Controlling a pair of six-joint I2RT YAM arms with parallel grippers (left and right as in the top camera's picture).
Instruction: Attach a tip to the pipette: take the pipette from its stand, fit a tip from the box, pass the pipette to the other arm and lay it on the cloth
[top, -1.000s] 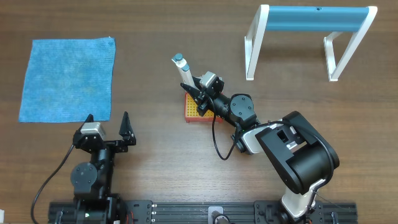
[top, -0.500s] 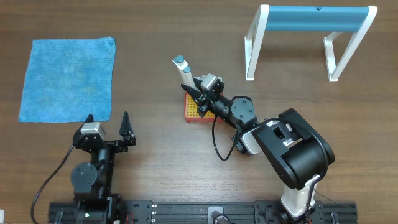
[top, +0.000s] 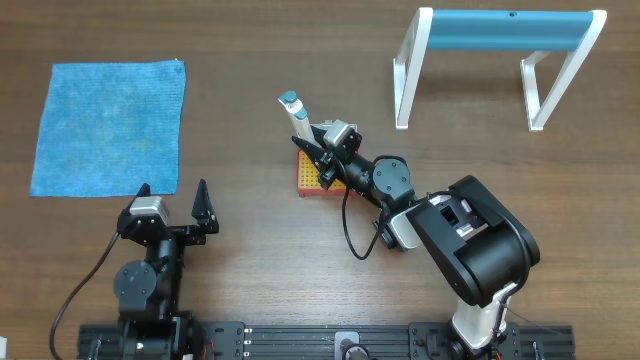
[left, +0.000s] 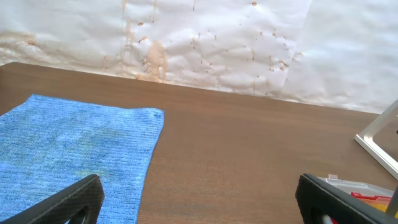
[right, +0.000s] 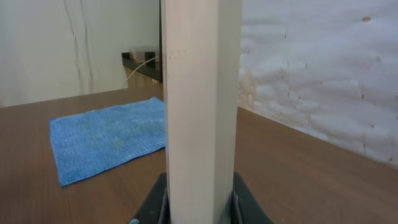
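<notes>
Dark wooden desk (top: 250, 260) stretches across the overhead frame, with a white-legged stand (top: 505, 30) carrying a blue top bar at upper right and a blue cloth (top: 108, 128) lying flat at upper left. From the lower right, the right arm (top: 470, 250) reaches toward the centre, where a small red-and-yellow tip box (top: 308, 178) sits on the wood. The pipette (top: 293, 108) stands close to upright just above centre, off its stand and well apart from the cloth; the right claw (top: 316, 160) is clamped around its pale body, as the wrist camera's close view of the shaft between both fingers confirms. Its lower end is hidden behind the claw, so whether a tip is seated cannot be told. At lower left, the left claw (top: 172, 187) is spread wide and holds nothing, parked just below the cloth's lower edge. The pipette looks like light, rigid, smooth plastic that could slip or twist in a loose grip; the broad upper body near the blue cap seems the safest place for the receiving claw to hold, keeping well clear of the thin, easily knocked tip end.
</notes>
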